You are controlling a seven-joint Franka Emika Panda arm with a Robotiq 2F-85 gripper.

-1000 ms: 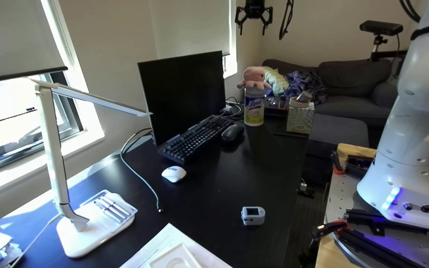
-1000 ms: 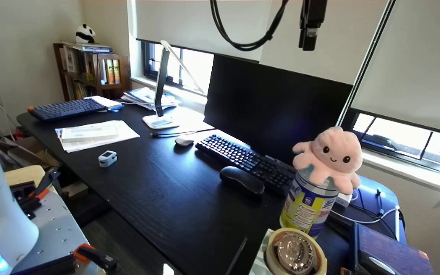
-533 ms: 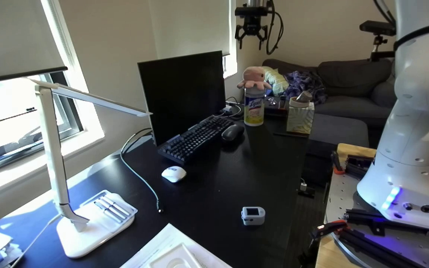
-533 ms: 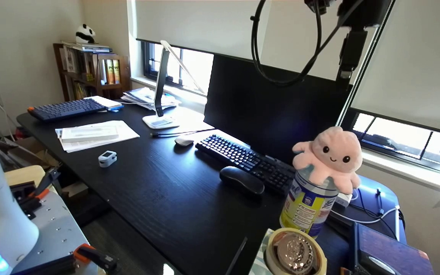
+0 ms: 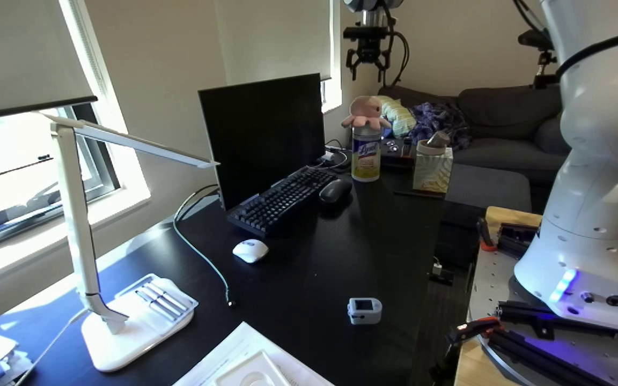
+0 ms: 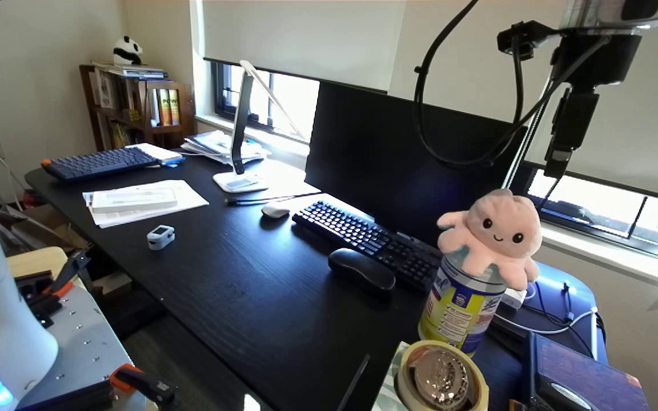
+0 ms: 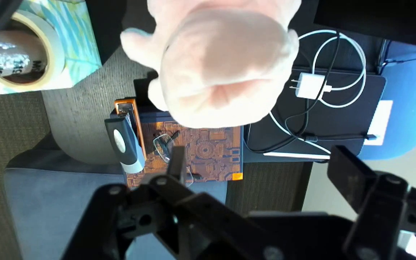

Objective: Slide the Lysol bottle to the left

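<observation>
The Lysol bottle (image 5: 366,156) is a white canister with a blue-and-yellow label. It stands upright on the black desk, and it also shows in an exterior view (image 6: 459,311). A pink octopus plush (image 6: 497,231) sits on its top. In the wrist view the plush (image 7: 226,68) fills the upper middle and hides the bottle. My gripper (image 5: 367,78) is open and empty, in the air above the height of the plush and apart from it. Its two fingers (image 7: 258,155) stand wide apart in the wrist view.
A patterned box (image 5: 432,169) with a tape roll (image 6: 442,377) on top stands near the bottle. A black mouse (image 5: 336,191), keyboard (image 5: 282,201) and monitor (image 5: 266,139) are beside it. Cables with a white charger (image 7: 311,86) and a circuit-patterned book (image 7: 208,151) lie beyond the bottle.
My gripper has come down from higher up. In an exterior view it has also moved to the right, past the plush. The bottle and the plush have not moved.
</observation>
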